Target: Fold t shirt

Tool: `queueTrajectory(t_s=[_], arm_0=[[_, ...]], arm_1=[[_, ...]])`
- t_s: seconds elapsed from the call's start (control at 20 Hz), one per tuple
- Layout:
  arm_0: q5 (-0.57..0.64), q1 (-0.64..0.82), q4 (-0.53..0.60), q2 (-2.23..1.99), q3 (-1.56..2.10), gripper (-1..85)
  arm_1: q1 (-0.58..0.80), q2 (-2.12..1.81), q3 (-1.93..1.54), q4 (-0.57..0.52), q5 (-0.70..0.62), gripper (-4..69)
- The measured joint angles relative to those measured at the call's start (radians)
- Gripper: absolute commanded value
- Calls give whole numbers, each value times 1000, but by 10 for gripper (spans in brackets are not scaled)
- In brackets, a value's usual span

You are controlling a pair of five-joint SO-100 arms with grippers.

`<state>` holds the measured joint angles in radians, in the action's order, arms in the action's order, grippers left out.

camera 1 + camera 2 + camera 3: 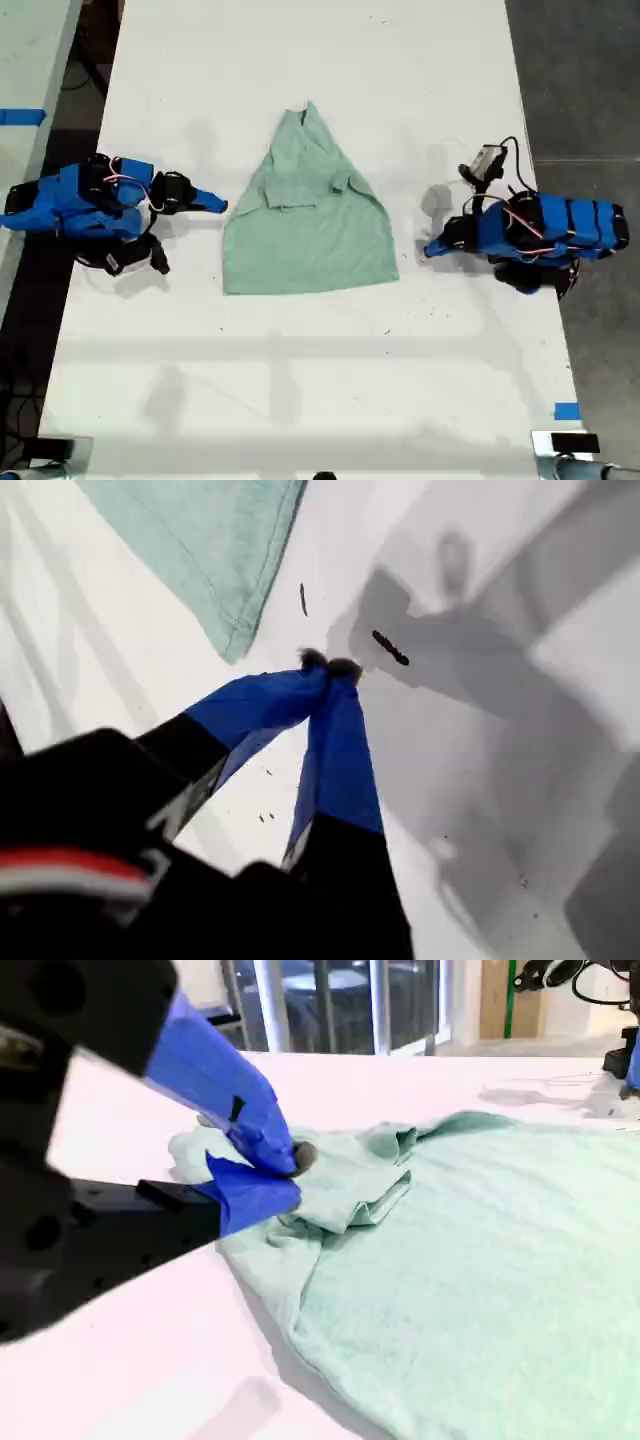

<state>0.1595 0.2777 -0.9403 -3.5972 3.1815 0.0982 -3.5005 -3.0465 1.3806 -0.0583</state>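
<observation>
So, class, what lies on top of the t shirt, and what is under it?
On the t shirt lie only its own folded-in sleeves. Around it shows the white table; whatever is beneath the cloth is covered.

Bare table (300,380) all round t shirt (305,225)

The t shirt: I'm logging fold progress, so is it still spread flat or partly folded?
Partly folded. The t shirt lies on the table with both sleeves turned inward, narrowing to a point at its collar end; its hem end remains spread wide.
</observation>
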Motion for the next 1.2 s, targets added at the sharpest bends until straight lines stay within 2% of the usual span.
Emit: queueTrajectory(t_s=[0.15, 0.2, 0.3, 0.4, 0.6, 0.7, 0.9, 0.95, 1.0, 1.2], arm_0=[[0, 0, 0, 0, 0, -2], [0, 0, 0, 0, 0, -2], [0, 0, 0, 0, 0, -2], [0, 2, 0, 0, 0, -2], [0, 2, 0, 0, 0, -2], [0, 2, 0, 0, 0, -2], [0, 2, 0, 0, 0, -2], [0, 2, 0, 0, 0, -2], [0, 2, 0, 0, 0, -2], [0, 2, -12, 0, 0, -2]], arm_1=[[71, 0, 2, 0, 69, -22], [55, -3, 3, 0, 67, -14], [72, 58, 32, -2, 66, 76], [69, 239, 104, -69, 66, 191], [43, 848, 426, -224, 48, 263], [44, 1109, 545, -304, 21, 258], [58, 1474, 772, -365, -49, 225], [75, 1559, 815, -379, -67, 129], [92, 1640, 857, -388, -80, -20], [103, 1776, 977, -336, -23, -19]])
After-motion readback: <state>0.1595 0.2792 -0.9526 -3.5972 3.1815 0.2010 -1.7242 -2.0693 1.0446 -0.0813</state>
